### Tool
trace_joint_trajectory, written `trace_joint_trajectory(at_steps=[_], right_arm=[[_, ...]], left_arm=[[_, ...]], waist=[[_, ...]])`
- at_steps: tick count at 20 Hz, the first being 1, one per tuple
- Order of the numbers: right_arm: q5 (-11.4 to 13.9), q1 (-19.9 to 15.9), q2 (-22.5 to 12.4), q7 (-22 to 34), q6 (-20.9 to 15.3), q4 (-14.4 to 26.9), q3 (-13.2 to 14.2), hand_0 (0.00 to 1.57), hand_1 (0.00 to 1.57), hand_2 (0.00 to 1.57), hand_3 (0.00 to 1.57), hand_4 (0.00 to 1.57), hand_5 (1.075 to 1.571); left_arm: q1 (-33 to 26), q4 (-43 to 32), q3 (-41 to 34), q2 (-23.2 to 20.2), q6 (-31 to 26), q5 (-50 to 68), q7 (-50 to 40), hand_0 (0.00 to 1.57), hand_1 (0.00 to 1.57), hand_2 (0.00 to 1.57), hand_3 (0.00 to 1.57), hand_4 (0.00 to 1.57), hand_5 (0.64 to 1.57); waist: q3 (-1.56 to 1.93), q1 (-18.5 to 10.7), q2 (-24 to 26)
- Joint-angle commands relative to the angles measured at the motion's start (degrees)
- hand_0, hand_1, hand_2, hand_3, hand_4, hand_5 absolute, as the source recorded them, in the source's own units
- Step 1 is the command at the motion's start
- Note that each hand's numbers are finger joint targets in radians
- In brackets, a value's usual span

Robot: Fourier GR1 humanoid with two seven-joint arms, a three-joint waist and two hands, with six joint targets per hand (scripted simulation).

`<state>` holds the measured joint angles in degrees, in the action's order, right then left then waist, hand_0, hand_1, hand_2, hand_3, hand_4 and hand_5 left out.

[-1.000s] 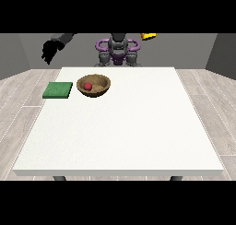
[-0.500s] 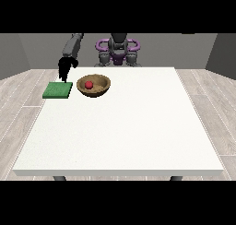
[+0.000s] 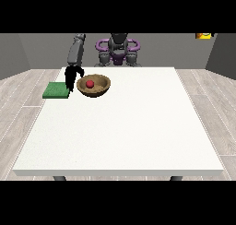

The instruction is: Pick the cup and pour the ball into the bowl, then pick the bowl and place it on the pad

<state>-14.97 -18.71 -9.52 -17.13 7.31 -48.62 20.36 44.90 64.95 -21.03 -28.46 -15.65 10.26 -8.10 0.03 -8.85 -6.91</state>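
A brown wooden bowl [image 3: 94, 86] stands on the white table [image 3: 120, 127] near its far left corner, with a red ball [image 3: 90, 83] inside it. A flat green pad [image 3: 56, 90] lies just to the bowl's left. The black hand at the view's left [image 3: 71, 76] hangs down from a grey forearm between pad and bowl, close to the bowl's left rim; I cannot tell how its fingers lie or whether it touches the rim. The cup shows only in part. The other hand is out of sight.
The robot's purple and grey torso [image 3: 118, 50] stands behind the table's far edge. The yellow cup [image 3: 203, 35] shows at the top right, off the table.
The hand at the view's left has swung from high at the far left, down and to the right, and now hangs between pad and bowl. Bowl, ball and pad have stayed put.
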Motion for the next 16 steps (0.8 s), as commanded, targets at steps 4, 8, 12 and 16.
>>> trace_joint_trajectory(at_steps=[4,8,12,16], right_arm=[[0.0,-3.6,-2.7,-10.4,2.8,12.7,2.4,0.0,0.0,0.0,0.0,0.52,1.554],[0.6,-5.5,-2.7,-8.1,1.4,12.2,0.8,0.0,0.0,0.0,0.0,0.48,1.548],[0.4,-5.8,-3.3,-11.9,2.8,13.7,1.5,0.0,0.0,0.0,0.0,0.45,1.546],[1.9,-5.8,2.1,-9.5,-2.5,11.2,-1.2,0.0,0.0,0.0,0.0,0.44,1.547]], left_arm=[[0.8,7.0,0.1,-1.7,-0.8,3.8,-5.5,0.0,0.0,0.0,0.0,1.01,1.536],[-5.4,5.3,-2.6,-3.4,-2.5,4.1,0.3,0.0,0.0,0.0,0.0,1.02,1.536],[-1.5,7.1,-3.0,-5.9,-3.5,6.3,-3.1,0.0,0.0,0.0,0.0,1.02,1.54],[-2.6,6.1,-2.8,-5.5,-2.7,6.0,-3.7,0.0,0.0,0.0,0.0,1.02,1.536]], waist=[[0.08,-1.9,-3.7],[0.0,-0.1,-3.7],[0.04,-0.6,-6.6],[-0.01,-0.4,-4.0]])
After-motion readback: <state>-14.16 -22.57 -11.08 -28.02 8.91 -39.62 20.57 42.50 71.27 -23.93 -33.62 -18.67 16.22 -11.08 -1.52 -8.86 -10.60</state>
